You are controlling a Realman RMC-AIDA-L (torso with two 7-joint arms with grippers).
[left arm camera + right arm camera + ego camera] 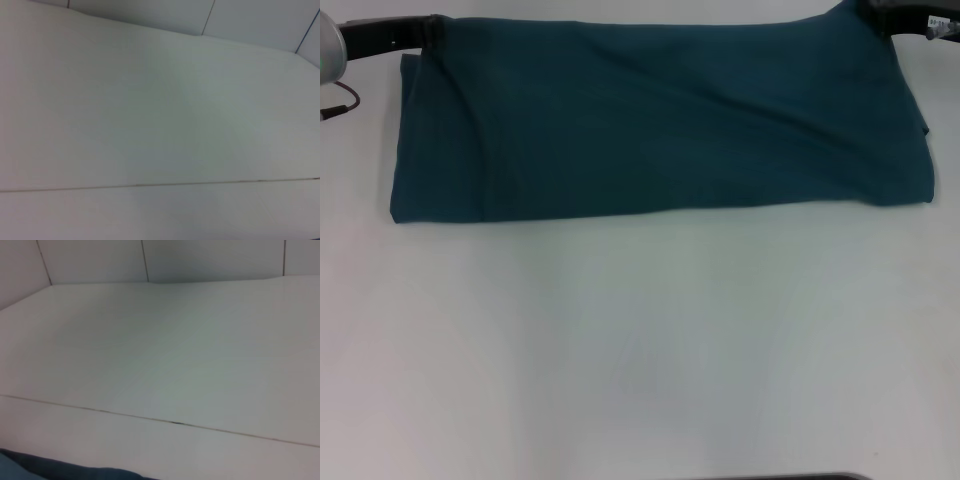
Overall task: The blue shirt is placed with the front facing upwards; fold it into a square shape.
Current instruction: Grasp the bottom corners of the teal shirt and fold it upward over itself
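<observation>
the blue shirt lies across the far half of the white surface as a wide, flat band, already doubled over so that no letters, collar or sleeves show in the head view. its near edge runs almost straight from the left corner to the right corner, and long soft creases slant across the cloth. we judge it light, limp and easy to drag: thin cotton that will sag between 2 hold points, wrinkle if pushed, and slide a little on the smooth surface. it is in no way fragile. the best places to take it, in our view, are the 2 short ends of the band, pinching all layers at a corner so the stack stays together when one end is carried over the other to make a square.

going from the left, the left arm reaches in at the far left corner of the shirt, its dark forearm ending right at the cloth edge. its tool is shut and most likely has cloth in it. the left wrist view gives only bare surface.

at the far right corner the right arm sits above the shirt's edge. its tool is nearly shut and most likely has cloth in it too. the right wrist view catches a sliver of the shirt.
</observation>
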